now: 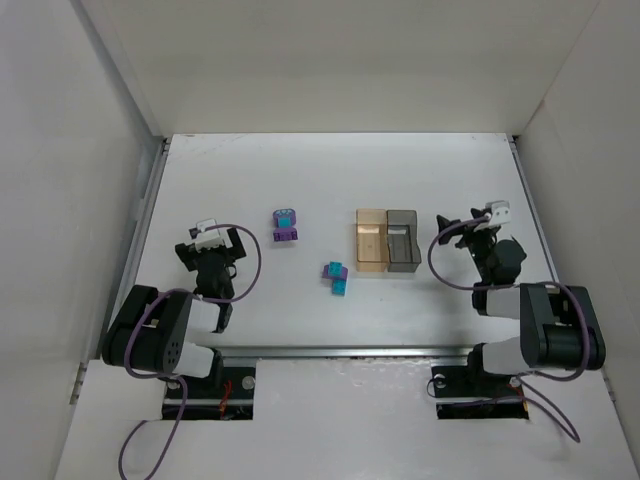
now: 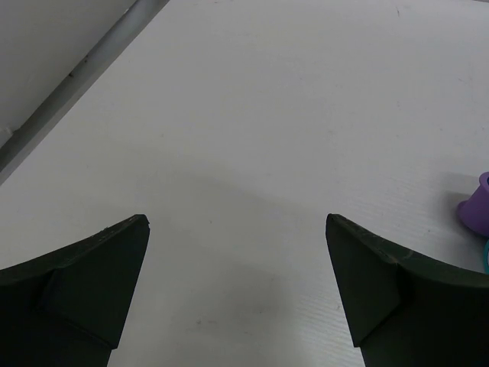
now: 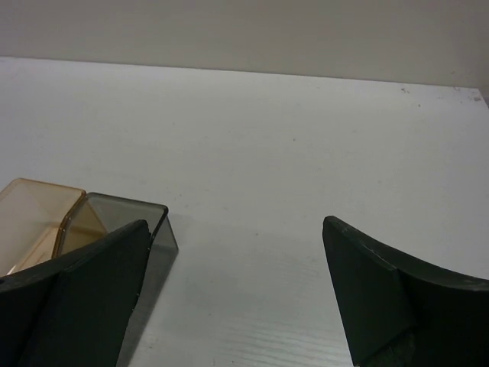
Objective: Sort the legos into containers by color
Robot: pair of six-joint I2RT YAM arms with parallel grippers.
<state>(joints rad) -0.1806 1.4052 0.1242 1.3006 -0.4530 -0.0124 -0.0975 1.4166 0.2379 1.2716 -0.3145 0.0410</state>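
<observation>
Lighting: bright, diffuse, from overhead; white matte tabletop (image 1: 300, 180) close to washed out along its far edge, no hard glare. Shadows: faint, soft-edged, under the left arm (image 1: 160, 325) and right arm (image 1: 540, 325) at the near edge. Overhead view: sharp, pale side walls (image 1: 60, 200) splaying outward. Wrist views: dimmer, greyer, far edge soft.

This looks like a robotics lab test cell. A white table (image 1: 330, 170) is boxed in by plain white panels (image 1: 60, 200). Two robot arms (image 1: 160, 335) are bolted along a metal rail (image 1: 340, 352) at its near edge, trailing purple cables (image 1: 259, 265). Toy bricks (image 1: 286, 224) and two small bins (image 1: 371, 240) lie on the table.
</observation>
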